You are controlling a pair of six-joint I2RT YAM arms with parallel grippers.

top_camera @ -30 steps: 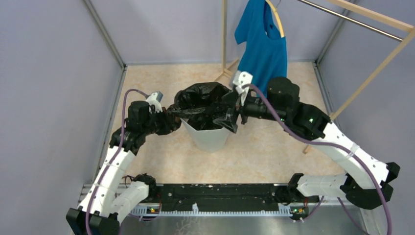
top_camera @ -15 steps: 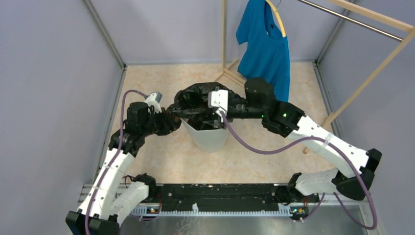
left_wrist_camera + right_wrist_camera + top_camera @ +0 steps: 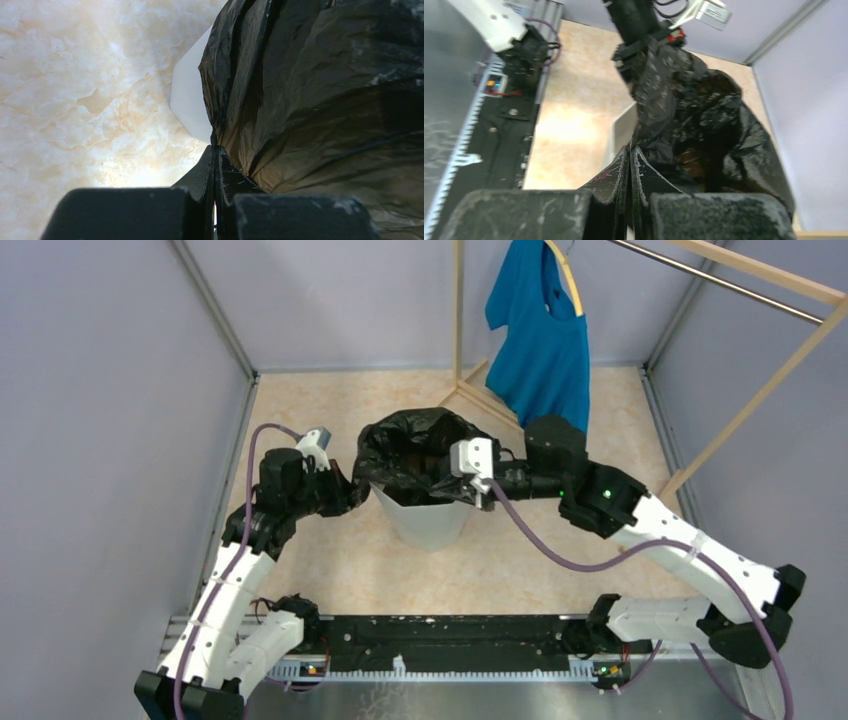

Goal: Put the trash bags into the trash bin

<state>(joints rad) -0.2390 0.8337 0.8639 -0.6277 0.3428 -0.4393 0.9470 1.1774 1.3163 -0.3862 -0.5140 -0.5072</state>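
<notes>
The black crinkled trash bag (image 3: 412, 452) sits bunched over the mouth of the white trash bin (image 3: 430, 522), mostly above the rim. My left gripper (image 3: 352, 490) is shut on the bag's left edge beside the bin. From the left wrist, its tips (image 3: 215, 148) pinch a fold of the bag (image 3: 310, 90), with a corner of the bin (image 3: 190, 102) behind. My right gripper (image 3: 450, 483) reaches in from the right and is shut on the bag's near right edge. Its tips (image 3: 630, 149) pinch the bag (image 3: 709, 115) above the bin's wall (image 3: 621, 131).
A blue T-shirt (image 3: 540, 335) hangs on a wooden rack (image 3: 458, 320) behind the bin, with the rack's slanted leg (image 3: 750, 400) at the right. Grey walls enclose the beige floor. The black base rail (image 3: 450, 640) runs along the near edge.
The right gripper swung left over the bin, drew back a little and shut on the bag. The flap that hung over the bin's right side is now gathered up. The left arm stayed still.
</notes>
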